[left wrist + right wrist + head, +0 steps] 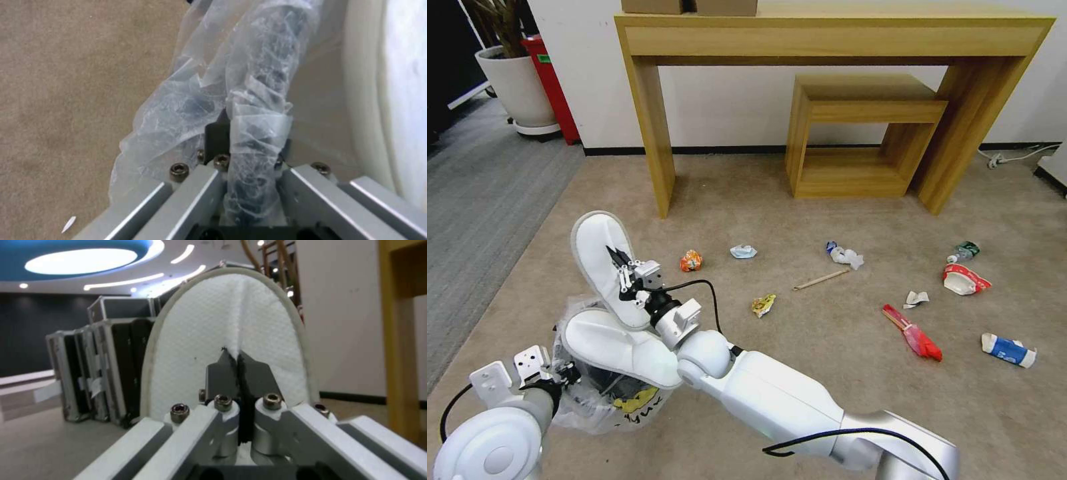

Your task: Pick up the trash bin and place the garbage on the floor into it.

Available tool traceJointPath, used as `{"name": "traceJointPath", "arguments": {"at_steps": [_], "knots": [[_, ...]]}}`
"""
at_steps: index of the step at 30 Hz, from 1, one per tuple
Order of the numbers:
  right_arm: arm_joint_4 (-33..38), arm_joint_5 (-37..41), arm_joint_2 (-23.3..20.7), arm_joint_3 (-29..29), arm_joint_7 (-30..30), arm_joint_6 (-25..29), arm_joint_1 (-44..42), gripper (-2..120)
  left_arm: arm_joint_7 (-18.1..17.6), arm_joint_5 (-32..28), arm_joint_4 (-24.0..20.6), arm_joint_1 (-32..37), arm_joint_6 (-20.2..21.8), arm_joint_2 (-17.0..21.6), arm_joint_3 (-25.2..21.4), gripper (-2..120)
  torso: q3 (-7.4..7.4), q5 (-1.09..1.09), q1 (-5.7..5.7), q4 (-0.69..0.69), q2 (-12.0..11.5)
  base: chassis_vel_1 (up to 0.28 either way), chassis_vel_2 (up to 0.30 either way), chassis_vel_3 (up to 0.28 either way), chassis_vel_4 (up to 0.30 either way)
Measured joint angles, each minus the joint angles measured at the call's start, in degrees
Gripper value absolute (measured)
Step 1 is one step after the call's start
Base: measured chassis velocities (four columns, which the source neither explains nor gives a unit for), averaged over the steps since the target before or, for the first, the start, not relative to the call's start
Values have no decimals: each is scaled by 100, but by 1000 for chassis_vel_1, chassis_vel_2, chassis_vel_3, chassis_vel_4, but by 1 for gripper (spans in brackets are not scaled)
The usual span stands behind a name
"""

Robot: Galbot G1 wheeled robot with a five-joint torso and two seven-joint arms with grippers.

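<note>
So my right gripper [617, 261] is pinched shut on a white slipper [602, 257], held upright with its long axis running toward 12 o'clock. Directly below it, at 6 o'clock from the claw, sits the trash bin [617, 393], where another slipper [620, 348] lies across the mouth. My left gripper [231, 133] is clamped on the bin's bagged rim at its 9 o'clock side. I judge the drop is straight down. Remaining garbage lies on the floor [827, 373] toward 3 o'clock.
</note>
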Motion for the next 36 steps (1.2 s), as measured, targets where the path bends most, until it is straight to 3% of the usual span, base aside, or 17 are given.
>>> {"name": "traceJointPath", "arguments": {"at_steps": [6,19,36], "knots": [[-44,-205,140,-215,-4,106,-153,0,-9,12,-8,18,0,-49,-3,0,0,0,0,0,0,0,0,0,0],[216,-286,-81,-284,12,148,-402,0,-8,28,-21,98,-3,-79,-105,0,-1,0,0,0,0,0,0,0,0],[162,-343,0,-488,20,228,-587,0,-3,10,6,65,-18,-56,-79,0,0,0,0,0,0,0,0,0,0]]}}
